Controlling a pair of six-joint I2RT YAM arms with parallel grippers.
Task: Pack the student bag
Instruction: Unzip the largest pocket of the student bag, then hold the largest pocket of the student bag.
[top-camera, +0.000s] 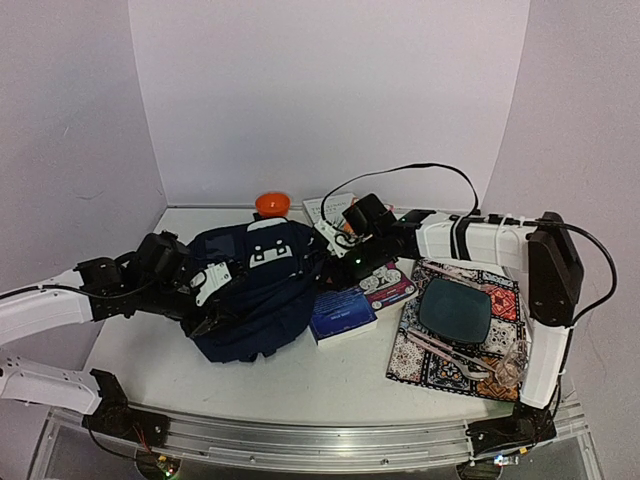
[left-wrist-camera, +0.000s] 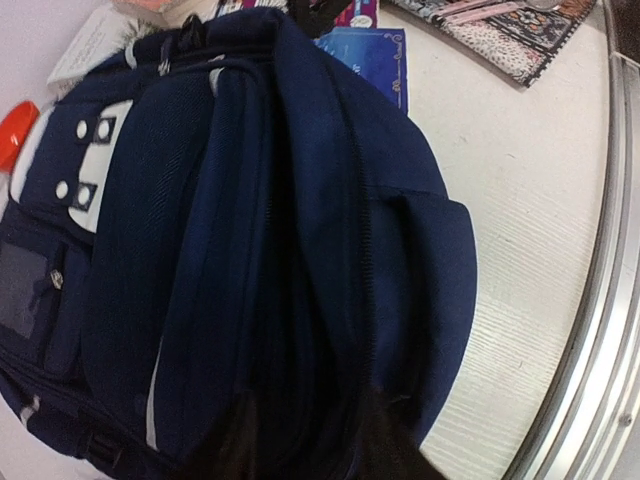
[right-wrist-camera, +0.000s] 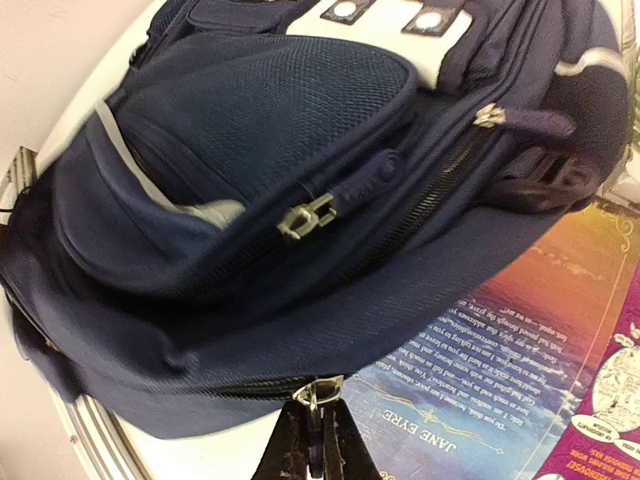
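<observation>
The student bag (top-camera: 262, 290), navy with pale trim, lies on its side left of the table's middle. It fills the left wrist view (left-wrist-camera: 250, 230). My left gripper (top-camera: 213, 312) is at the bag's near-left end. Its dark fingers (left-wrist-camera: 240, 450) stand apart on either side of a fabric fold, open (left-wrist-camera: 312, 400). My right gripper (top-camera: 340, 268) is at the bag's right edge. In the right wrist view it (right-wrist-camera: 318, 408) is shut on the metal zipper pull (right-wrist-camera: 314, 396) of the lowest zip. A second zipper slider (right-wrist-camera: 308, 217) shows higher on the bag (right-wrist-camera: 280, 130).
A blue Jane Eyre book (top-camera: 342, 313) lies against the bag's right side, with a purple book (top-camera: 392, 285) behind it. A patterned cloth (top-camera: 450, 355) at the right carries a dark teal box (top-camera: 455, 310). An orange object (top-camera: 272, 204) and white paper (top-camera: 322, 209) sit at the back.
</observation>
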